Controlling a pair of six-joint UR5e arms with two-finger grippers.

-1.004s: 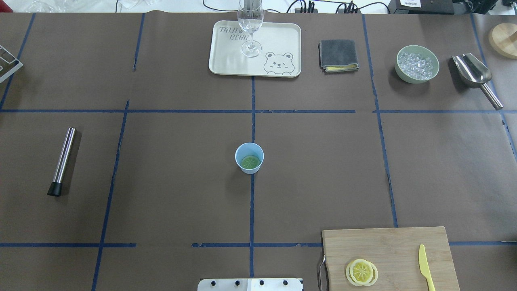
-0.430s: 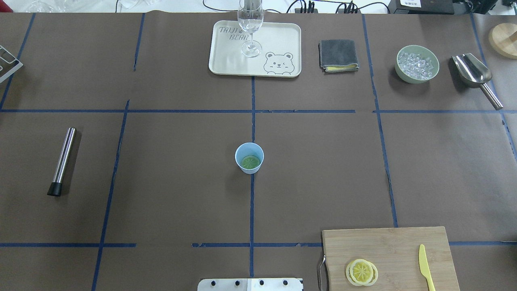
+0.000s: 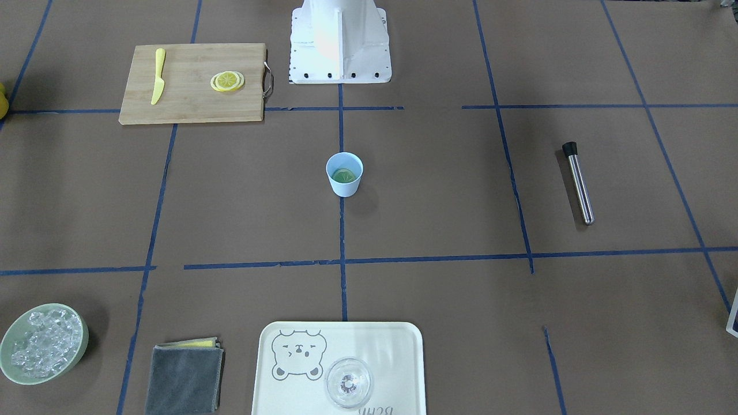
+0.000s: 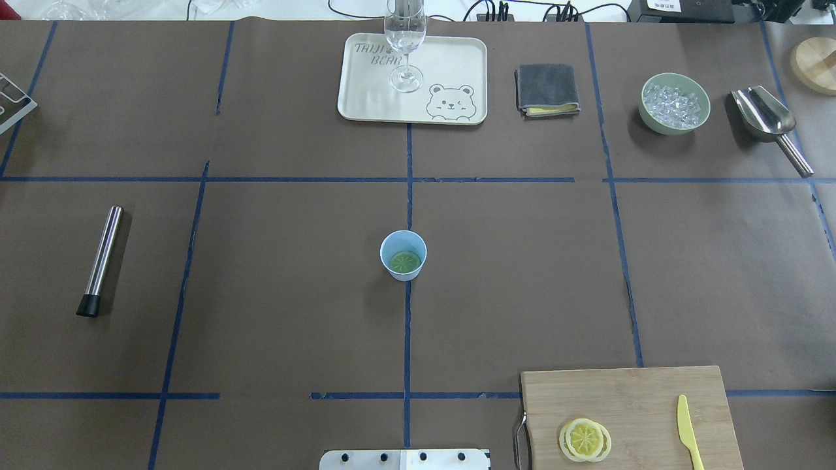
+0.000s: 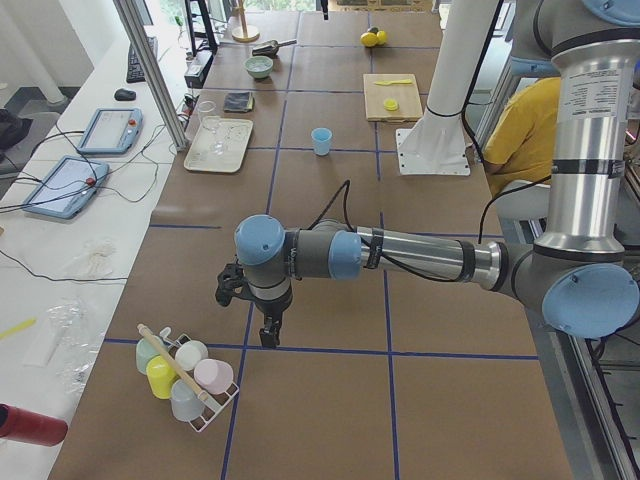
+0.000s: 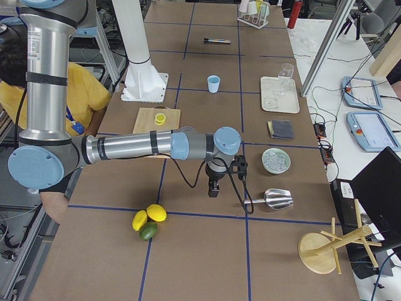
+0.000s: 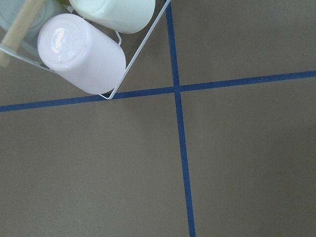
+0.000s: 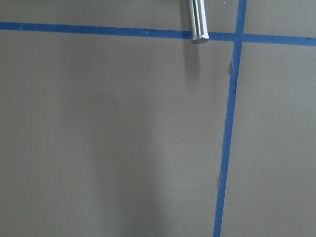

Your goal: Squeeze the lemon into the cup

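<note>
Left gripper (image 5: pixel 268 338), right gripper (image 6: pixel 213 190): spread or not, I can't tell. Lemon (image 4: pixel 580 438) overlaps another slice (image 4: pixel 607 445); I might pinch both.

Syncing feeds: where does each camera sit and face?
Front-facing: across the table, facing the robot's white base.
Overhead: behind robot, looking down; base edge only.
Exterior left: left end; left arm, left gripper near.
Exterior right: right end; right arm, right gripper near.
Left wrist: straight down; no gripper.
Right wrist: same.
Shared: small light-blue plastic cup, first two.
</note>
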